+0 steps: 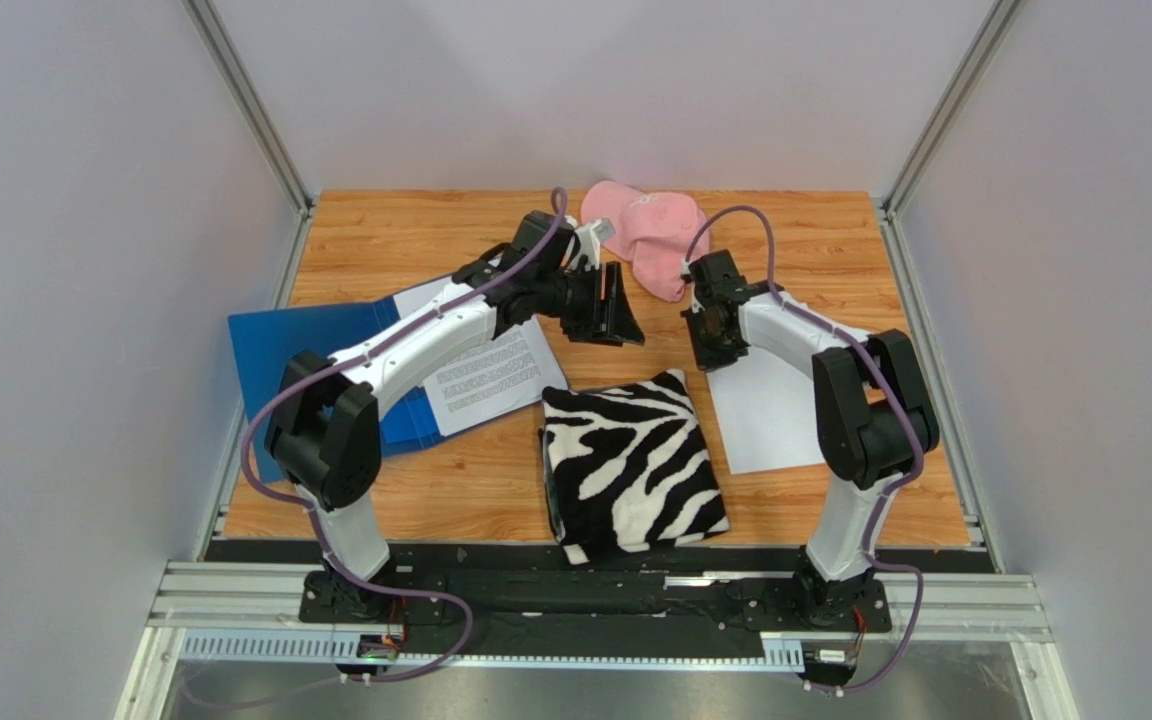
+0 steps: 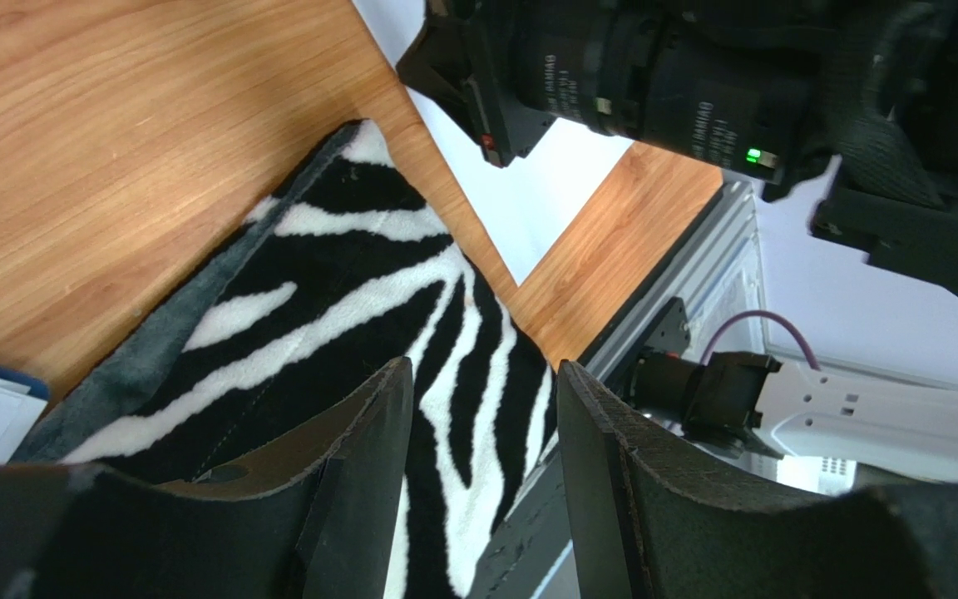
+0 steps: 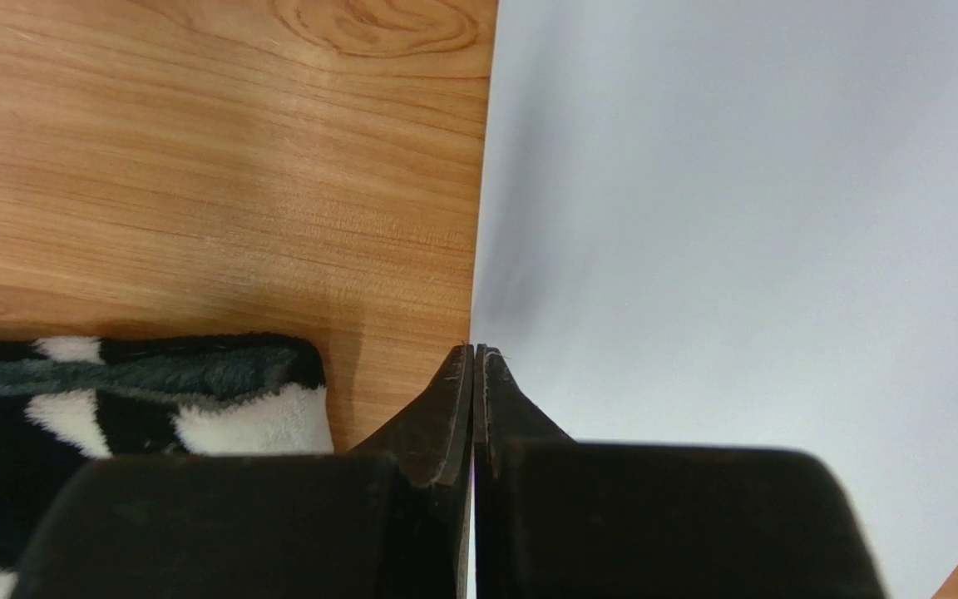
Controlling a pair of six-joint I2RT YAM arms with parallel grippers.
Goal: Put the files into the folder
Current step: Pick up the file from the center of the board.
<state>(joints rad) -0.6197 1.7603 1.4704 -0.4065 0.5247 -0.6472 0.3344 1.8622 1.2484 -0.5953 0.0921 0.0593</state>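
The blue folder lies open at the left of the table, with a printed sheet of the files on it. Another file sheet, showing plain white, lies at the right. My right gripper is shut on that sheet's left edge, and a sliver of white shows between the pads. In the top view this gripper sits at the sheet's far left corner. My left gripper hangs open over the table's middle, above the zebra cloth, with nothing between its fingers.
The zebra-striped cloth lies between the folder and the right sheet, near the front. A pink cap rests at the back centre, close to both wrists. The right arm fills the top of the left wrist view.
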